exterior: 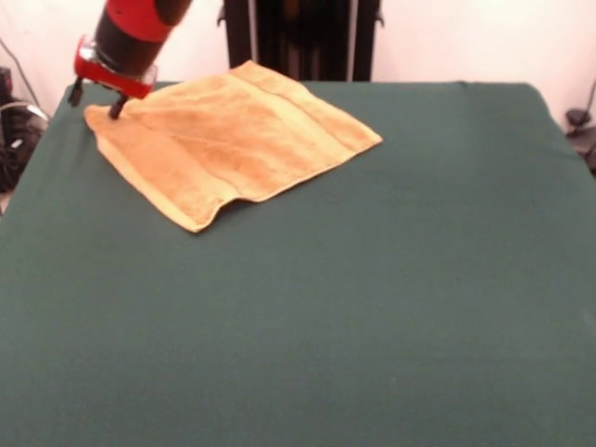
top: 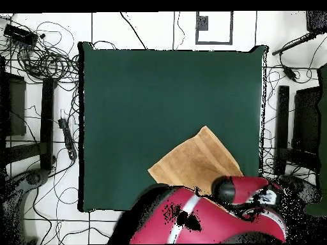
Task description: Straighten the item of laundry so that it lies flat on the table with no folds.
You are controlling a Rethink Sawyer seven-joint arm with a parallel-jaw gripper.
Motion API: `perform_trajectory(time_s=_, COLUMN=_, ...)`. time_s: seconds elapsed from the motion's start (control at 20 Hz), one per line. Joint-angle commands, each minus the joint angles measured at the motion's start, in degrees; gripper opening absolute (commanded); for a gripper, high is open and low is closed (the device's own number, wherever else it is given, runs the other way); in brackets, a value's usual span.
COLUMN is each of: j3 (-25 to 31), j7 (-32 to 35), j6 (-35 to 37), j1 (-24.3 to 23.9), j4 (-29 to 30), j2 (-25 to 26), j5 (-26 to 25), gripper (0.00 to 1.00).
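Observation:
The golden-orange towel (exterior: pixel 233 135) lies spread as a diamond at the table's (exterior: pixel 372 307) far left, with a slight ripple along its near edge. My gripper (exterior: pixel 96 101) hangs at the towel's left corner, open. One fingertip (exterior: pixel 116 109) rests on the towel's corner, the other is just off the cloth. In the overhead view the towel (top: pixel 191 163) lies near the table's (top: pixel 159 96) lower right, and the red arm (top: pixel 217 217) covers its lower corner and hides the gripper.
The robot's dark pedestal (exterior: pixel 298 37) stands behind the table's far edge. Cables and stands (top: pixel 45 96) lie on the floor round the table. The towel's left corner is close to the table's left edge.

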Motion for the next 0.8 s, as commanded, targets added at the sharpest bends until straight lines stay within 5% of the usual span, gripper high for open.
perform_trajectory(time_s=0.05, j3=29.07, j7=-9.88, j6=-3.97, j1=-20.86, j4=6.42, j2=1.49, j5=-8.03, gripper=1.00)
perform_trajectory(time_s=0.35, j3=37.07, j7=-10.18, j6=9.63, j1=-28.15, j4=21.13, j2=-17.00, j5=-1.85, gripper=1.00)
perform_trajectory(time_s=0.8, j3=47.28, j7=-11.47, j6=17.85, j1=-35.40, j4=25.26, j2=-24.80, j5=0.26, gripper=1.00)
